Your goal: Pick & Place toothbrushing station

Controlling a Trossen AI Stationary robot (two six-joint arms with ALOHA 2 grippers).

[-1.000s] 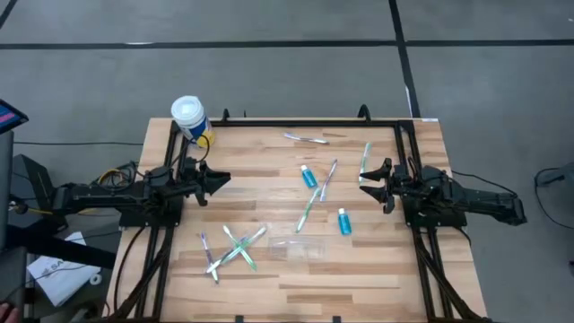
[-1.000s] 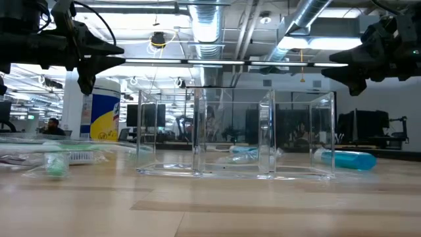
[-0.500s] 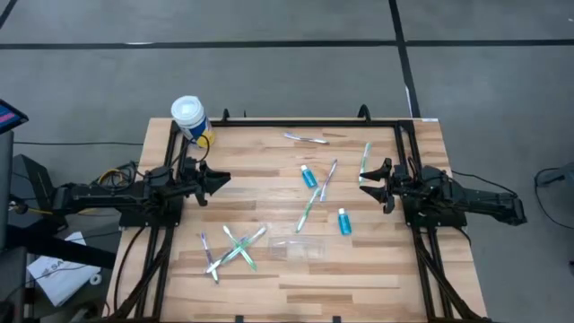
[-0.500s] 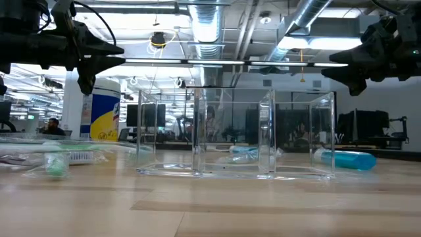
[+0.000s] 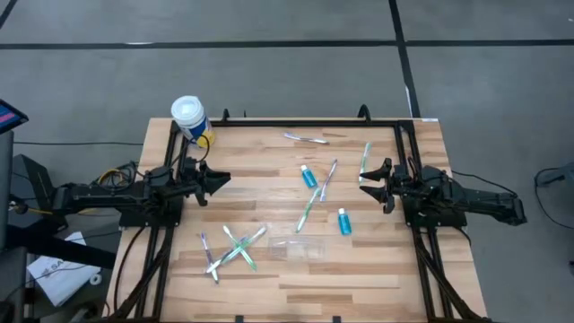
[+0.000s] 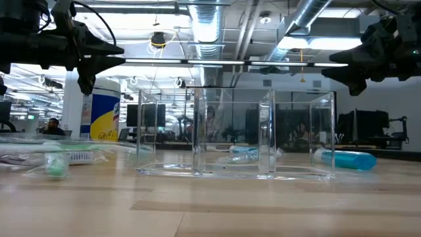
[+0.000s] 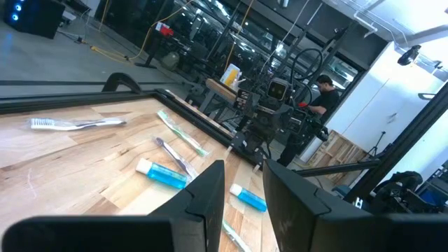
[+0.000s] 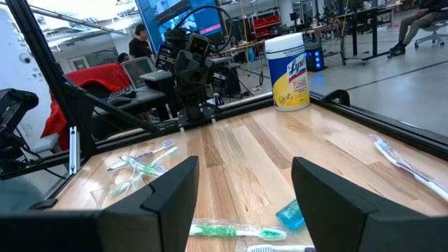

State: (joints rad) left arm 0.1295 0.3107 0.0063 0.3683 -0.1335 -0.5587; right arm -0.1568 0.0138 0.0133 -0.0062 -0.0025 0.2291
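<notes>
tabletop [image 5: 269,287]: pale wood planks, a dark frame along its sides and far edge.
left gripper [image 5: 224,178]: above the left side of the tabletop, pointing toward the middle; its fingers stand a narrow gap apart, as the left wrist view shows, and hold nothing.
right gripper [image 5: 364,178]: above the right side, pointing toward the middle; its fingers stand wide apart in the right wrist view, holding nothing.
cup [image 5: 296,248]: clear plastic, on the tabletop near the front, between the two arms and well apart from both grippers; in the low view it reads as a clear walled box [image 6: 233,135] with dividers, and nothing can be seen standing in it.
crossed brushes [image 5: 235,248]: green, purple and white toothbrushes lying across one another, just left of the cup.
middle brushes [image 5: 309,208]: a green one and a purple one [image 5: 328,178] lying slantwise between cup and right gripper.
far brushes: a white one [image 5: 306,138] near the far edge, a green one [image 5: 364,160] near the right gripper.
tubes: two teal-blue, one [image 5: 309,176] mid-tabletop beside the purple brush, the other [image 5: 343,221] nearer the front, right of the cup; both lying flat.
canister [image 5: 189,117]: white cap, yellow label, upright at the far left corner.
room: a person [image 7: 323,91] stands beyond the tabletop in the left wrist view.
</notes>
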